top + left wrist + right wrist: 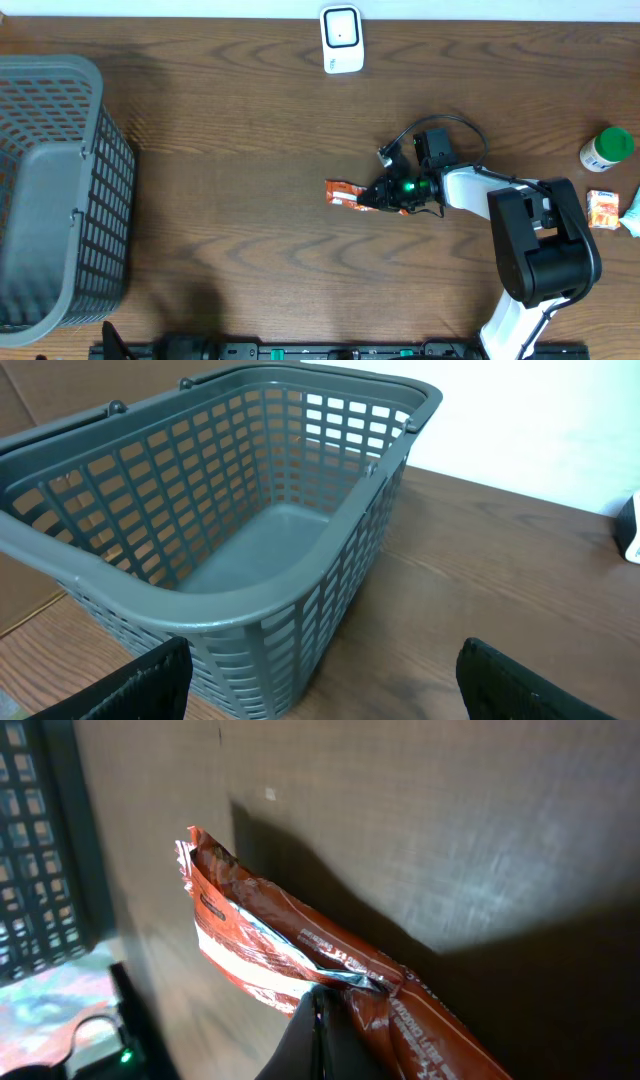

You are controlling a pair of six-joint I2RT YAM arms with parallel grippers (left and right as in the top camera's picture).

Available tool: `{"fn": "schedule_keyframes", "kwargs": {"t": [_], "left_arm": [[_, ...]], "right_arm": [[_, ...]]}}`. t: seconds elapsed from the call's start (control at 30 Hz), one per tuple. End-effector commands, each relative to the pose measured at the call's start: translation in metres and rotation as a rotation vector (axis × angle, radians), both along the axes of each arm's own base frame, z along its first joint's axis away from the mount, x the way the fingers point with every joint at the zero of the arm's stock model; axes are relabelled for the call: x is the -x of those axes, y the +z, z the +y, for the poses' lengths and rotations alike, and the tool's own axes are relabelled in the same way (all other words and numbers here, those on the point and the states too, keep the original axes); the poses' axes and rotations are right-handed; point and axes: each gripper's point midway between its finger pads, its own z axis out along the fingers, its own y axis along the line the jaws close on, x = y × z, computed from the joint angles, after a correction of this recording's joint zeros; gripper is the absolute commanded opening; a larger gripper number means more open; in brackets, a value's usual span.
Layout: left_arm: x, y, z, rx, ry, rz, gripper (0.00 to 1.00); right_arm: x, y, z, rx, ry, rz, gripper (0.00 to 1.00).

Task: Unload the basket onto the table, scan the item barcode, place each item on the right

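A red and orange snack packet [343, 194] is held just above the middle of the wooden table, and a shadow lies on the wood beneath it. My right gripper [385, 195] is shut on its crinkled edge. In the right wrist view the black fingertips [322, 1010] pinch the foil seam of the packet [262, 938]. No barcode shows on the packet's visible faces. A white scanner [341, 40] stands at the far edge of the table, well beyond the packet. My left gripper [320, 700] is open with nothing between its fingers [140, 682], facing the basket.
A large grey plastic basket [60, 190] fills the left end of the table and stands close in front of the left wrist camera, basket [250, 510]. At the right edge are a green-capped white bottle [607, 148] and a small orange packet [602, 208].
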Motion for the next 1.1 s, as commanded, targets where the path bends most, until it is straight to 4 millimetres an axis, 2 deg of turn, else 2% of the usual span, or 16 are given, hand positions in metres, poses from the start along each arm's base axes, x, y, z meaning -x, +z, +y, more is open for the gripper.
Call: {"fn": "schedule_keyframes", "kwargs": {"t": [0.0,0.1,0.17,0.3,0.37,0.4,0.47,0.53,0.6,0.77,0.83,0.87,0.9,0.97,1.07], "left_arm": [[0.000,0.000,0.000,0.002,0.003,0.000,0.85],[0.000,0.000,0.000,0.002,0.003,0.000,0.85],[0.000,0.000,0.000,0.002,0.003,0.003,0.85],[0.001,-0.002,0.000,0.001,0.004,0.011,0.85],[0.001,-0.002,0.000,0.001,0.003,0.011,0.85],[0.001,-0.002,0.000,0.001,0.003,0.010,0.85],[0.001,-0.002,0.000,0.001,0.003,0.010,0.85],[0.001,-0.002,0.000,0.001,0.003,0.010,0.85],[0.001,-0.002,0.000,0.001,0.004,0.010,0.85],[0.001,-0.002,0.000,0.001,0.003,0.010,0.85],[0.001,-0.002,0.000,0.001,0.003,0.010,0.85],[0.001,-0.002,0.000,0.001,0.003,0.010,0.85],[0.001,-0.002,0.000,0.001,0.004,0.010,0.85],[0.001,-0.002,0.000,0.001,0.003,0.010,0.85],[0.001,-0.002,0.000,0.001,0.004,0.010,0.85]], "right_arm": [[-0.005,-0.043,-0.019,0.182,-0.008,-0.049,0.01],[-0.005,-0.002,0.015,-0.070,0.078,-0.104,0.01],[-0.008,0.024,0.023,-0.149,0.078,-0.108,0.02],[-0.013,0.073,0.026,-0.198,0.072,-0.174,0.01],[-0.015,0.095,0.020,-0.158,0.044,-0.231,0.01],[-0.017,0.100,0.016,-0.124,0.025,-0.249,0.01],[-0.018,0.099,-0.002,0.010,-0.039,-0.264,0.01],[-0.012,0.095,-0.010,0.068,-0.041,-0.254,0.01],[-0.004,0.089,-0.009,0.065,-0.013,-0.236,0.01],[0.006,0.053,-0.011,0.092,0.004,-0.164,0.01],[0.009,0.050,-0.002,0.063,0.030,-0.159,0.01],[0.009,0.051,0.002,0.055,0.040,-0.169,0.07],[0.006,0.054,0.007,0.048,0.049,-0.198,0.10],[-0.008,0.061,0.013,0.053,0.046,-0.287,0.02],[-0.046,0.062,0.007,0.189,-0.062,-0.446,0.01]]}}
